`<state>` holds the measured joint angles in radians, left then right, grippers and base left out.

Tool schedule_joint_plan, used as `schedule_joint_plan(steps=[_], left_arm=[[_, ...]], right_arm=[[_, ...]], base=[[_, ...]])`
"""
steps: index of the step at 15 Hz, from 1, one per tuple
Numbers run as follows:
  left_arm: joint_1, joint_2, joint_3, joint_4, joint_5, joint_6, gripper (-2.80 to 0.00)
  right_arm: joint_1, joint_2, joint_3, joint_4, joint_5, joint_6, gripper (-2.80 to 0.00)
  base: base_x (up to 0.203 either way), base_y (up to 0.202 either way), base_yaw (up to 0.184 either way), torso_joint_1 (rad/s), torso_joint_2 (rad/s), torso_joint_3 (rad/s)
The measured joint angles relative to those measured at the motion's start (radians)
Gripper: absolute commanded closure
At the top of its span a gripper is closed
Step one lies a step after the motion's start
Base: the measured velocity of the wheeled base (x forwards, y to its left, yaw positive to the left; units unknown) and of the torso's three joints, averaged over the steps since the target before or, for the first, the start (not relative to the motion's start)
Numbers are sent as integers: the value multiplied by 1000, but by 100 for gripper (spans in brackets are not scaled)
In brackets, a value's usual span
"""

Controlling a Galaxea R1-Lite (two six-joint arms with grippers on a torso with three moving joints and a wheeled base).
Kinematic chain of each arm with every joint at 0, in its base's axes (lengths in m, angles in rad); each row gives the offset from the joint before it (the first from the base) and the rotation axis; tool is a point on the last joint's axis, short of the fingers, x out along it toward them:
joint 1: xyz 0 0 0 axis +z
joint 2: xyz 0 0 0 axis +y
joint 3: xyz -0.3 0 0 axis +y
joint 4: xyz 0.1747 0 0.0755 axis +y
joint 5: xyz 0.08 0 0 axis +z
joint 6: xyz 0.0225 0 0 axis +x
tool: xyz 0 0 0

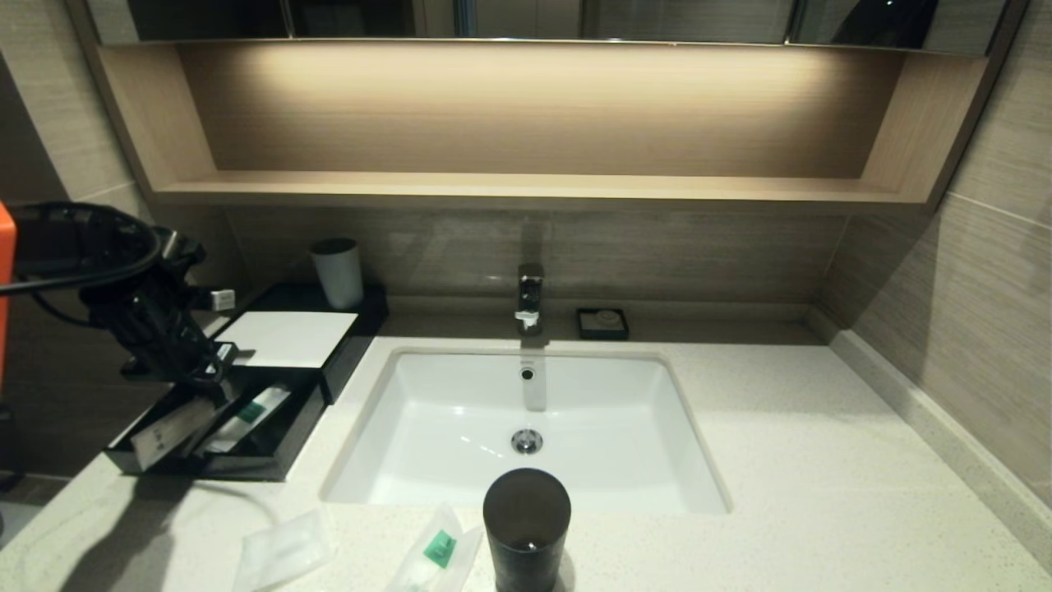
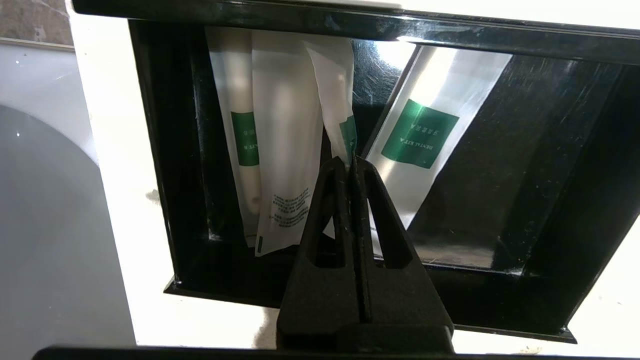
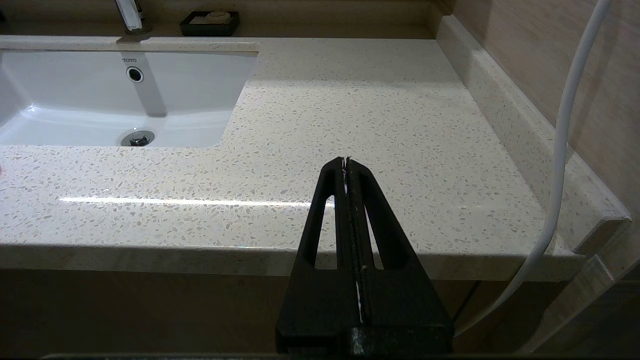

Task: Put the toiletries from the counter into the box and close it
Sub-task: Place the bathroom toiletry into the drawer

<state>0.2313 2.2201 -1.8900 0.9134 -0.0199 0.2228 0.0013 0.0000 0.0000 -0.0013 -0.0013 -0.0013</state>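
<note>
While pinched by left pincer (image 2: 350, 162), translucent packet (image 2: 332, 95), seemingly green-labelled.

Dark cylindrical cup (image 1: 526, 526) upright at near edge, in front of basin. Grey-white cup (image 1: 338, 271) upright at back left. Chrome faucet (image 1: 530, 298) behind basin; small black dish (image 1: 602, 323) just beside it.

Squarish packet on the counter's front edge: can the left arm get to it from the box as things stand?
Probably not yet: the left claw is shut on a thin packet over the open tray. Otherwise the squarish packet lies on bare counter, nothing between.
</note>
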Motion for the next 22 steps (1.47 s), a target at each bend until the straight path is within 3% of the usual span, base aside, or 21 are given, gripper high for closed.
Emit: schedule_joint_plan(steps=[1, 2, 13, 20, 21, 22], left_arm=[[0, 3, 0, 0, 0, 0, 0], [0, 5, 0, 1, 1, 1, -280], [0, -4, 13, -2, 8, 12, -280], [18, -196, 66, 10, -16, -46, -280], [21, -234, 114, 6, -17, -53, 0], [26, -282, 175, 2, -20, -58, 0]], right_arm=[[0, 0, 0, 0, 0, 0, 0], [0, 0, 0, 0, -1, 0, 0], [0, 0, 0, 0, 0, 0, 0], [0, 0, 0, 0, 0, 0, 0], [0, 0, 0, 0, 0, 0, 0], [0, 0, 0, 0, 0, 0, 0]], base=[[0, 0, 0, 0, 0, 0], [0, 0, 0, 0, 0, 0], [0, 0, 0, 0, 0, 0], [0, 0, 0, 0, 0, 0], [0, 0, 0, 0, 0, 0], [0, 0, 0, 0, 0, 0]])
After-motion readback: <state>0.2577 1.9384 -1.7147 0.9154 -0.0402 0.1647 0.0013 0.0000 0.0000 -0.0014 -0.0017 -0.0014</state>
